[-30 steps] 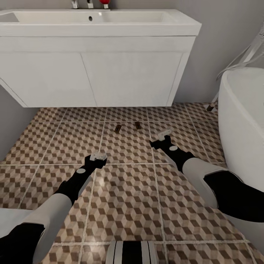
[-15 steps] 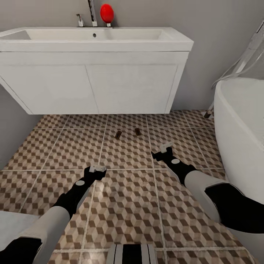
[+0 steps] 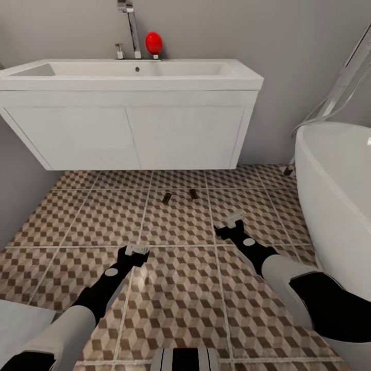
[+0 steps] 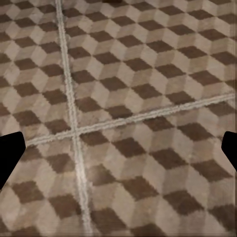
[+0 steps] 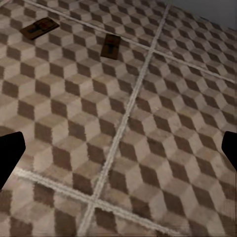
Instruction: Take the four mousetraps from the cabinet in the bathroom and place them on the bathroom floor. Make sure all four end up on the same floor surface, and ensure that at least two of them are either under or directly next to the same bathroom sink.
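Note:
Two mousetraps lie flat on the cube-patterned bathroom floor [image 3: 175, 288] just in front of the white vanity: one mousetrap [image 3: 166, 198] to the left, the other mousetrap [image 3: 193, 194] beside it. In the right wrist view they are the left mousetrap [image 5: 39, 27] and the right mousetrap [image 5: 110, 46]. The sink [image 3: 129, 72] with its chrome tap [image 3: 131, 26] stands above them. My left gripper [image 3: 137, 250] hangs open and empty over the tiles, well short of the traps. My right gripper [image 3: 234, 218] is open and empty too, nearer the bathtub. The cabinet is in view.
The white bathtub [image 3: 335, 196] fills the right side, close to my right arm. A red ball-shaped object [image 3: 153, 43] sits on the sink's back edge. A grey wall [image 3: 20, 185] closes the left. A white surface corner [image 3: 15, 324] shows at lower left.
The whole picture has shifted: the sink now sits lower and smaller, with more tap and wall above it, so the camera has moved. Both grippers stay open and the traps lie still.

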{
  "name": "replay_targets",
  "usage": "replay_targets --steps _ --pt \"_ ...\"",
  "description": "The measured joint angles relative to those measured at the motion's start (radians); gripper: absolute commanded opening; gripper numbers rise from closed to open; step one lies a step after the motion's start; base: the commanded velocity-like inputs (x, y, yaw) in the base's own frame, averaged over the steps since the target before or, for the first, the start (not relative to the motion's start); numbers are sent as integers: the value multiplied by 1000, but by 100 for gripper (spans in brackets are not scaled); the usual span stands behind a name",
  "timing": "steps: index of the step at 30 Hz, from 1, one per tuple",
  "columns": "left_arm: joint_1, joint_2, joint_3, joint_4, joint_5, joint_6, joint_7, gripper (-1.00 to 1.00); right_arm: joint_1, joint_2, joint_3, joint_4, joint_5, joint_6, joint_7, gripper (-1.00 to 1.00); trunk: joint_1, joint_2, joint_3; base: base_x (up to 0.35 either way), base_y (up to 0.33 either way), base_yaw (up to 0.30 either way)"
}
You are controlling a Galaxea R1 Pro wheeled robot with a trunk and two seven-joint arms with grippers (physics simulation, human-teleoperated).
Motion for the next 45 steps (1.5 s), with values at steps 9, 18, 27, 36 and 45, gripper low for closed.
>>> replay_targets --steps 9,18,27,36,45 --pt "48 3 0 2 0 -5 0 100 47 -27 0 0 -1 -43 0 100 -4 2 35 0 0 0" --pt "74 15 -1 58 3 -114 1 100 103 -46 0 0 -1 -54 -1 100 -15 18 68 0 0 0" --pt "78 27 0 150 4 -182 0 100 141 -54 1 0 -2 -74 -1 100 -49 81 96 0 0 0" --pt "78 35 2 306 24 -310 -1 100 205 -59 1 0 -1 -126 -1 100 -84 144 125 0 0 0" --pt "78 37 6 466 36 -465 -1 100 265 -71 1 0 -1 -161 -2 100 -118 207 153 0 0 0"
